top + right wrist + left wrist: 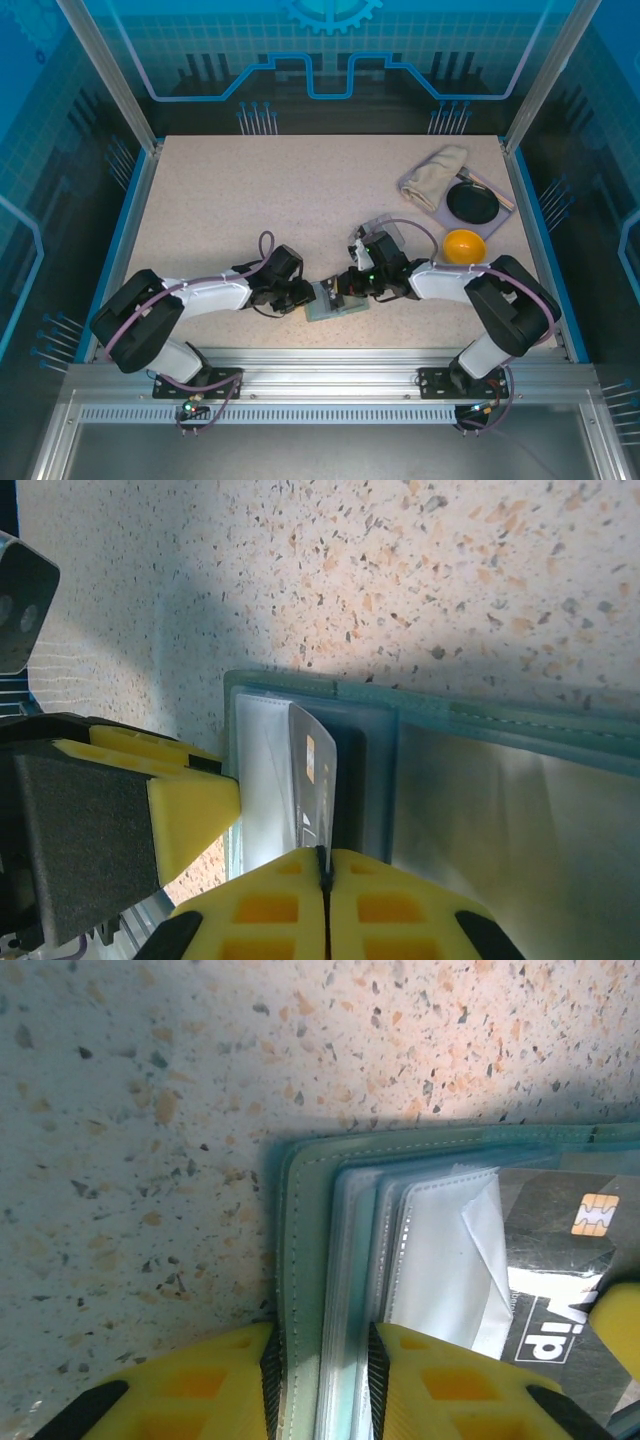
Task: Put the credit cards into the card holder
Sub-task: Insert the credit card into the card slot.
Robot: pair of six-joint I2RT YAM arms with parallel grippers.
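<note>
1. Right gripper (322, 865) is closed tight on a credit card (312, 780). It pinches the card's near edge, so the card stands on edge over the open card holder (480, 720), among its clear sleeves (440, 1250).
2. Left gripper (320, 1350) is clamped on the card holder's stitched grey-green border, with one yellow finger on either side and the pads against the layers.
3. The left wrist view shows the card's dark grey face, with a gold chip (595, 1215) and white "vip" lettering (545, 1335). The right wrist view shows the same card almost edge-on, as a narrow sliver.
4. The right wrist view also shows a yellow finger of the left gripper touching the card holder's short end.
5. From above, the card holder lies flat on the speckled table (250, 200) between the two grippers. A clear plastic box (382, 228) sits just beyond the card holder. An orange bowl (465, 245) is off to its right. A black dish (472, 203) and a folded cloth (438, 172) lie well apart from it, farther back.
</note>
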